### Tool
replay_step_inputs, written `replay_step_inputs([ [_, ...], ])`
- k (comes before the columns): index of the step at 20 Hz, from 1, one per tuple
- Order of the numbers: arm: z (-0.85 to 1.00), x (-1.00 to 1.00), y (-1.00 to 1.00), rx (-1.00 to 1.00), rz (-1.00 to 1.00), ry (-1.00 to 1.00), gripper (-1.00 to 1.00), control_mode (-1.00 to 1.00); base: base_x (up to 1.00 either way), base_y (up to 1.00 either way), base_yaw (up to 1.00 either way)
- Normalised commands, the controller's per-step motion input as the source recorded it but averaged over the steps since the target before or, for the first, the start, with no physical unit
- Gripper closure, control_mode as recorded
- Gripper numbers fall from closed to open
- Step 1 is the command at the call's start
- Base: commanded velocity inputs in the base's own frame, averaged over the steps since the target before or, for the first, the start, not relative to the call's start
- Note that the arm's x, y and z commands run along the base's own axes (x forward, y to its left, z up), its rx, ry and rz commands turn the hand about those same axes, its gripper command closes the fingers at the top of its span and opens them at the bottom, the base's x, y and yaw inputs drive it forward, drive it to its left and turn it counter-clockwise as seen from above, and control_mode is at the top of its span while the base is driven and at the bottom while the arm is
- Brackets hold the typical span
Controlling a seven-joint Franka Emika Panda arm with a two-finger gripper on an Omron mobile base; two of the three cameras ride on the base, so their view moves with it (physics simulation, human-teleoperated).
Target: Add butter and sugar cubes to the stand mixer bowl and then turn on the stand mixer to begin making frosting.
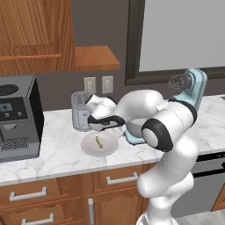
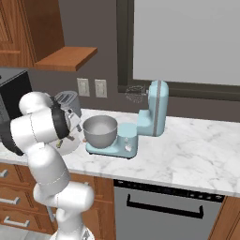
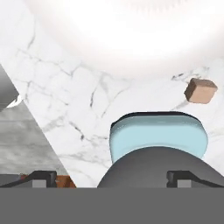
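Since the thin yellow-green butter stick (image 1: 99, 142) is lying loose on the flat pale round plate (image 1: 88, 147), just left of the light-blue stand mixer (image 2: 151, 115), nothing looks loaded yet. The deep brushed-steel mixer bowl (image 2: 100, 131) is seated on the mixer's flat base w/ the head tilted back and the wire whisk (image 2: 135, 93) lifted clear, presumably so ingredients can be dropped straight in; the interior seems empty, tho the bottom isn't fully shown. One tiny tan-brown sugar cube (image 3: 200, 91) is seen on the white marble counter (image 1: 57, 149) in the hand view, close to the mixer's base and the plate's rim; other cubes can't be made out. The two-finger gripper (image 1: 93, 128) is held low above the plate's far edge, between the mixer and the grey toaster (image 1: 81, 110); its jaws are spread about as wide as they go and nothing is grasped. That wide stance is judged to be prep for a pickup, prob. the butter or the cube. Mixer is judged not switched on yet.
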Motion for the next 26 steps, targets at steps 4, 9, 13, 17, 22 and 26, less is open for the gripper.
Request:
replay_step_inputs([
  [4, -0.19, 0.05, 0.0, -0.07, 0.0, 0.12, -1.0, -1.0, 0.0, 0.0, 0.0],
  [9, -0.03, 0.12, 0.0, -0.04, 0.0, 0.03, -1.0, -1.0, 0.0, 0.0, 0.0],
  [13, -0.01, 0.08, 0.0, -0.01, 0.0, 0.0, -1.0, -1.0, 0.0, 0.0, 0.0],
  [17, -0.05, 0.0, 0.0, 0.0, 0.0, -0.1, -1.0, -1.0, 0.0, 0.0, 0.0],
  [22, -0.05, 0.0, 0.0, 0.0, 0.0, -0.15, -1.0, -1.0, 0.0, 0.0, 0.0],
  [26, -0.11, 0.0, 0.0, 0.0, 0.0, -0.1, -1.0, -1.0, 0.0, 0.0, 0.0],
])
